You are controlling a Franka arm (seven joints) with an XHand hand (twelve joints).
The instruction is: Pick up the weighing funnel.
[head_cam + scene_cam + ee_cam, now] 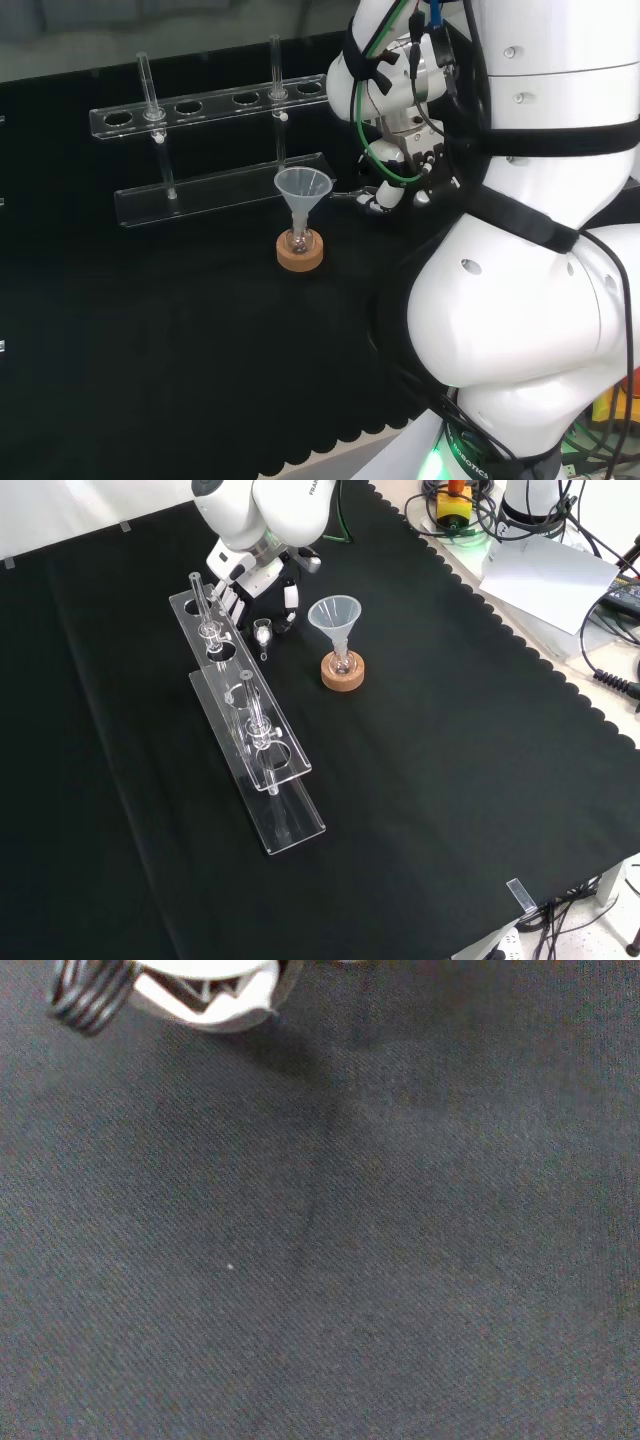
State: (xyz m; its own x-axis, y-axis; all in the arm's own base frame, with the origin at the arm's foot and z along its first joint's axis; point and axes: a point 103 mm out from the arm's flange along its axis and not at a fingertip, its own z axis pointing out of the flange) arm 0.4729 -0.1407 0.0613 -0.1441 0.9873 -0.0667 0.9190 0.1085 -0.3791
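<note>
Hand [262, 578] low beside the weighing funnel [263, 632], no lift evident.
In the front view, from the left: a clear test-tube rack [245, 715], then the hand down at the black-clothed counter [450, 780] with the weighing funnel just beside it, then the funnel [335, 615] in its flask on a cork ring [343, 673]. I cannot tell whether the hand clasps the piece. The approach looks done; securing and raising it seem left.
</note>
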